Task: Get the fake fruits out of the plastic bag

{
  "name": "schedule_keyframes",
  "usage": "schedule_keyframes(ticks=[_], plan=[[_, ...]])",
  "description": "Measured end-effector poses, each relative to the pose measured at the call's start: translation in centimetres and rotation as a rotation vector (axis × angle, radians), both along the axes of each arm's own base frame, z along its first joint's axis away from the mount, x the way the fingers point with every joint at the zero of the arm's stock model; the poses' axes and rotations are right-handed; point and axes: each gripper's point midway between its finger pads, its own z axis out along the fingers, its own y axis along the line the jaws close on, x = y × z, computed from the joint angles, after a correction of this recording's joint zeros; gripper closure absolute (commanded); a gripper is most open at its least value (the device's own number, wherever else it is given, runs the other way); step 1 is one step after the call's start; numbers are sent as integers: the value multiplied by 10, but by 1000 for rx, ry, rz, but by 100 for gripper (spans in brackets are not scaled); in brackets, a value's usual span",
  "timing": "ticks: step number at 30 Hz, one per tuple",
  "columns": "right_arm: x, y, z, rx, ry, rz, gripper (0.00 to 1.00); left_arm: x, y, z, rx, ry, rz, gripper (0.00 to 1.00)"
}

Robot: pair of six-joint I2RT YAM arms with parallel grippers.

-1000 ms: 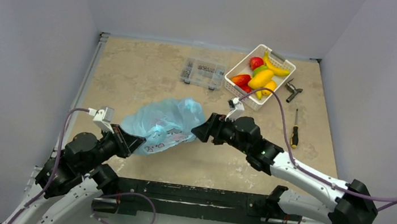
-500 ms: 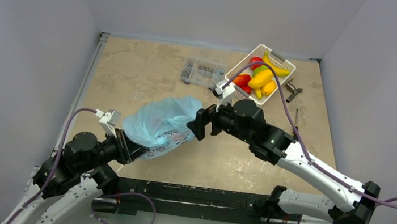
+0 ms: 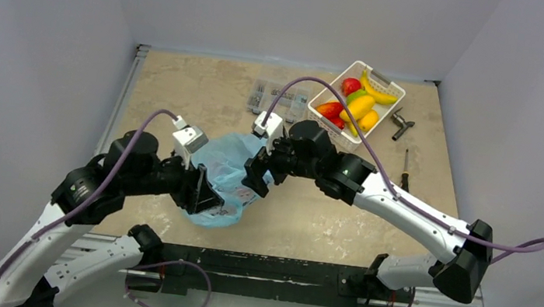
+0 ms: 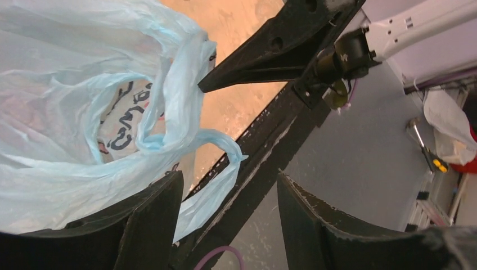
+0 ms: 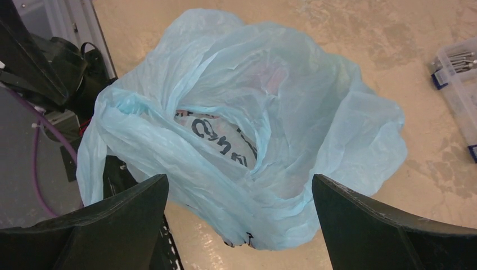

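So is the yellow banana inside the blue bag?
No, the banana lies in the white basket at the far side of the table, well apart from the blue bag.

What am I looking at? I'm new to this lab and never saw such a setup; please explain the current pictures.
Two robot arms are bolted to the near edge of a table. The wide picture comes from a fixed camera above and behind them; the other two from cameras on the wrists, so the dark wedges at the bottom are each arm's own fingers. On the table lie a light blue plastic bag, a white basket of toy fruit, a clear parts box and a small metal tool. Nothing is held: the left gripper is open at a bag handle, the right gripper open over the bag. The bag's contents cannot be made out.
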Motion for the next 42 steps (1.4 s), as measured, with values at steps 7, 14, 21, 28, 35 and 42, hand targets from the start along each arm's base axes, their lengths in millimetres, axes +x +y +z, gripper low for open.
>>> schedule_keyframes(ticks=[7,14,21,28,35,42], plan=[[-15,1,15,73,37,31,1,-16,-29,-22,73,19,-162,41],[-25,-13,39,179,42,-11,1,-13,-37,-47,283,-127,-47,39],[-26,-20,37,211,69,-64,1,14,-37,-74,448,-217,203,41],[-23,-25,38,215,70,-98,1,18,-38,-79,399,-227,235,40],[-25,-28,41,228,70,-106,1,2,-55,-80,326,-163,151,35],[-25,-28,36,225,86,-111,1,-1,-57,-91,365,-146,129,61]])
